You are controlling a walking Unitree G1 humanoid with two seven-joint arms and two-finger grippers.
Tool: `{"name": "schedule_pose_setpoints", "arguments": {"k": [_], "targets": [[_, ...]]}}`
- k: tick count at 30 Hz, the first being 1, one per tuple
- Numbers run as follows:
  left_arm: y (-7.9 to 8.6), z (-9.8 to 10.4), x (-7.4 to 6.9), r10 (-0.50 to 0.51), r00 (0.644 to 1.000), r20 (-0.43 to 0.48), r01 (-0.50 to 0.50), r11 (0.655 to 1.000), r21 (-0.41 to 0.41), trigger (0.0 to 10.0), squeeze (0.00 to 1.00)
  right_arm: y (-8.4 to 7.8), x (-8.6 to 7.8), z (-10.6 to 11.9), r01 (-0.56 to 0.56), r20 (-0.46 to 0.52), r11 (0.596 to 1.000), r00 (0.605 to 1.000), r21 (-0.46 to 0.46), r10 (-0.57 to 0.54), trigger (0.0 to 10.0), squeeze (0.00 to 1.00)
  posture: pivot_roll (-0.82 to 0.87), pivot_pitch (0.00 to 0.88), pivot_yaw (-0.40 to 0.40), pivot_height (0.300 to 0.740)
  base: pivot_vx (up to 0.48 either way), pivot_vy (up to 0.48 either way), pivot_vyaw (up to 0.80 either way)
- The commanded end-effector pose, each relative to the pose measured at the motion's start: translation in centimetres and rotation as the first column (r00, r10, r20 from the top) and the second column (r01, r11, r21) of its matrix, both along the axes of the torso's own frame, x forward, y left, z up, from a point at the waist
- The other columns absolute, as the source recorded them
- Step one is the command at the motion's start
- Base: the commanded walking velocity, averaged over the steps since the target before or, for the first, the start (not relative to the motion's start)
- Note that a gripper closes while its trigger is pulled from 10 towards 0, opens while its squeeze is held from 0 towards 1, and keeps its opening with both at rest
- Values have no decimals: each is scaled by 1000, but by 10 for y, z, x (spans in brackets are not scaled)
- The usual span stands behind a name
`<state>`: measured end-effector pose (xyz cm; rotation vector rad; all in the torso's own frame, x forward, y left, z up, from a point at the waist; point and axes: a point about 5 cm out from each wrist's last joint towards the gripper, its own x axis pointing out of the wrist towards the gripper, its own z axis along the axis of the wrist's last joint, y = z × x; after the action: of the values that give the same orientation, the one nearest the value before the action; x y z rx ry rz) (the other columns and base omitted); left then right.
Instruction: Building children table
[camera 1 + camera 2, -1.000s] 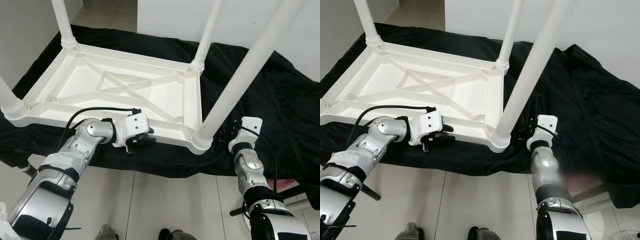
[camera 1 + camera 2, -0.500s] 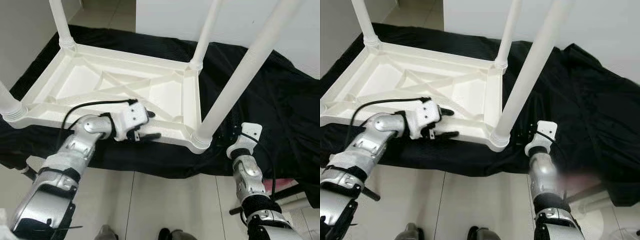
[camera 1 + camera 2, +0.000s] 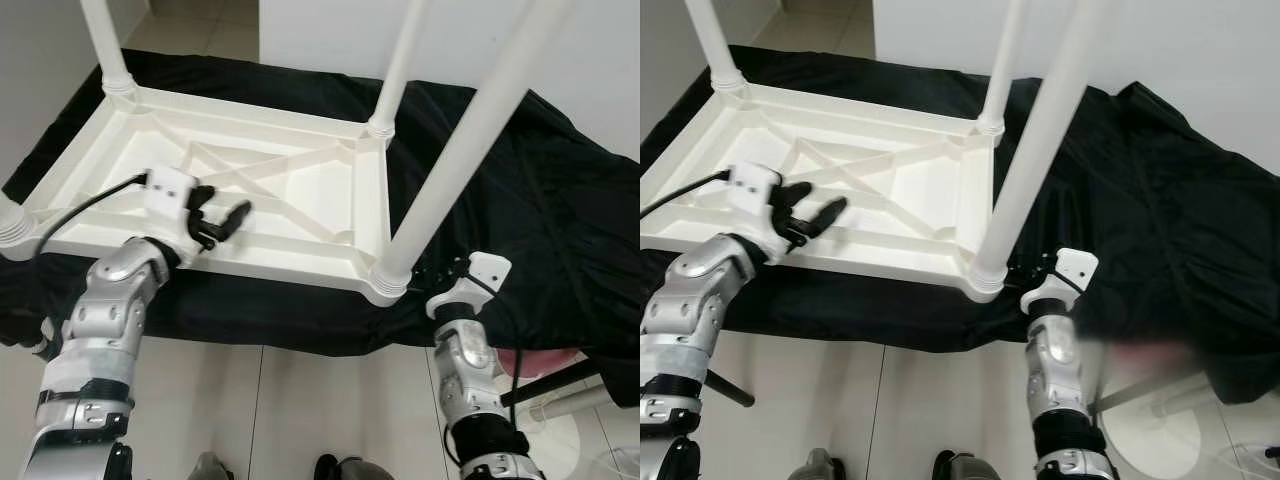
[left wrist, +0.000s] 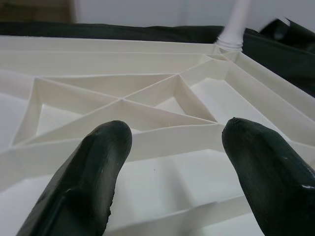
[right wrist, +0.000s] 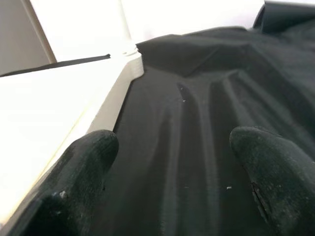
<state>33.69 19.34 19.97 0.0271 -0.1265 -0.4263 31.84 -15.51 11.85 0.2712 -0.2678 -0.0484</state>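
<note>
The white table (image 3: pixel 270 190) lies upside down on a black cloth (image 3: pixel 540 200), its ribbed underside facing up and its legs (image 3: pixel 470 150) standing upward from the corners. The left hand (image 3: pixel 222 220) hovers over the near long edge of the frame, near its middle, with its two black fingers (image 4: pixel 98 167) spread wide apart and nothing between them. The right hand (image 5: pixel 167 172) sits low over the cloth just beside the table's near right corner, by the base of the nearest leg; its fingers (image 5: pixel 83 162) are also spread wide and hold nothing. White floor tiles (image 3: pixel 300 400) lie below the cloth's edge.
</note>
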Motion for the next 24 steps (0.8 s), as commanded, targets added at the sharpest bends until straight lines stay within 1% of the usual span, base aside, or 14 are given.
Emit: {"name": "schedule_pose_setpoints", "arguments": {"k": [1, 4, 5, 6, 7, 8, 10, 13, 15, 18, 19, 21, 22, 24], "targets": [[-1, -3, -2, 21, 1000, -13, -21, 1000, -9, 10000, 0, 12, 3, -1, -30, -16, 999, 999, 22, 30, 10000, 0, 94, 121, -94, 740, 0, 0, 0], [0, -2, -9, 53, 998, -36, -55, 997, -52, 10000, 0, 25, 10, 3, -41, -23, 998, 999, 53, 42, 10000, 0, 106, 114, -103, 740, 0, 0, 0], [0, -2, -9, 53, 998, -36, -55, 997, -52, 10000, 0, 25, 10, 3, -41, -23, 998, 999, 53, 42, 10000, 0, 106, 114, -103, 740, 0, 0, 0], [-1, -2, -14, 65, 996, -54, -69, 995, -73, 10000, 0, 32, 15, 7, -48, -29, 996, 998, 73, 50, 10000, 0, 109, 111, -107, 740, 0, 0, 0], [-1, -2, -14, 65, 996, -54, -69, 995, -73, 10000, 0, 32, 15, 7, -48, -29, 996, 998, 73, 50, 10000, 0, 109, 111, -107, 740, 0, 0, 0], [-1, -1, -16, 67, 996, -52, -71, 995, -77, 10000, 0, 35, 17, 11, -64, -22, 996, 998, 67, 66, 10000, 0, 113, 110, -112, 740, 0, 0, 0], [-2, -1, -17, 71, 996, -56, -76, 994, -80, 10000, 0, 35, 17, 12, -69, -20, 996, 997, 64, 70, 10000, 0, 118, 108, -120, 740, 0, 0, 0], [-3, 1, -19, 90, 994, -56, -94, 994, -63, 10000, 0, 33, 16, 13, -68, -15, 996, 997, 51, 69, 10000, 0, 119, 109, -123, 740, 0, 0, 0], [-5, 0, -22, 99, 994, -51, -101, 994, -51, 10000, 0, 23, 12, 12, -58, -13, 998, 998, 25, 58, 10000, 0, 118, 108, -123, 740, 0, 0, 0], [-7, 0, -27, 87, 996, -15, -87, 996, -18, 10000, 0, 4, 3, 9, -59, -6, 998, 998, -18, 59, 10000, 0, 111, 108, -121, 740, 0, 0, 0], [-7, 0, -27, 87, 996, -15, -87, 996, -18, 10000, 0, 4, 3, 9, -59, -6, 998, 998, -18, 59, 10000, 0, 111, 108, -121, 740, 0, 0, 0], [-8, 1, -31, 82, 996, 28, -83, 996, 18, 10000, 0, -9, -6, 8, -79, 1, 996, 997, -48, 80, 10000, 0, 102, 106, -117, 740, 0, 0, 0], [-8, 1, -31, 82, 996, 28, -83, 996, 18, 10000, 0, -9, -6, 8, -79, 1, 996, 997, -48, 80, 10000, 0, 102, 106, -117, 740, 0, 0, 0], [-10, 0, -36, 53, 998, 18, -54, 998, 19, 10000, 0, -19, -12, 9, -114, 7, 991, 993, -64, 115, 10000, 0, 96, 106, -113, 740, 0, 0, 0]]}}
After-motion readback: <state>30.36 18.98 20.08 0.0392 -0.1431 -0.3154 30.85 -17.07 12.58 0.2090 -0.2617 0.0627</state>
